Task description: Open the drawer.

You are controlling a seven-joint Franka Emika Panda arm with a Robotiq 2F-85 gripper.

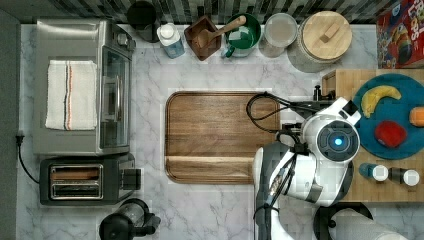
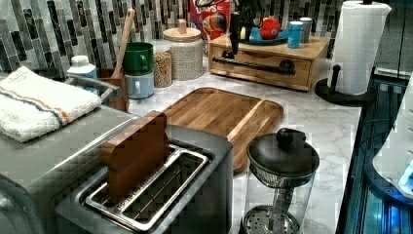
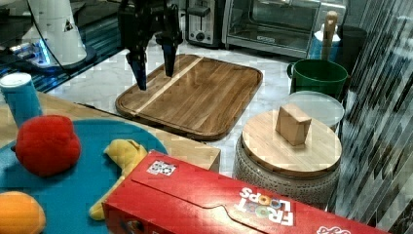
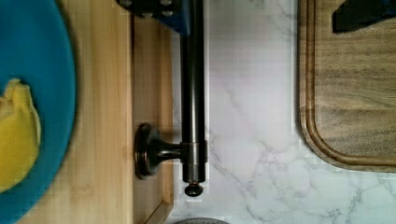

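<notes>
Drawer (image 2: 263, 66) reads shut, front flush in the left view. I hold my gripper (image 3: 153, 68) above its black bar handle (image 4: 192, 93), fingers apart; grasp and pull remain.

The arm (image 1: 320, 165) has glossy white rounded shells with grey bands at its joints. In the top view one joint is capped by a dark round disc with a glowing blue light at its centre (image 1: 338, 142). Black cables (image 1: 262, 107) loop out beside the wrist and run along the white links. The gripper (image 3: 155, 66) is black, and its two long fingers (image 3: 139, 68) are dark with blue faces.
</notes>
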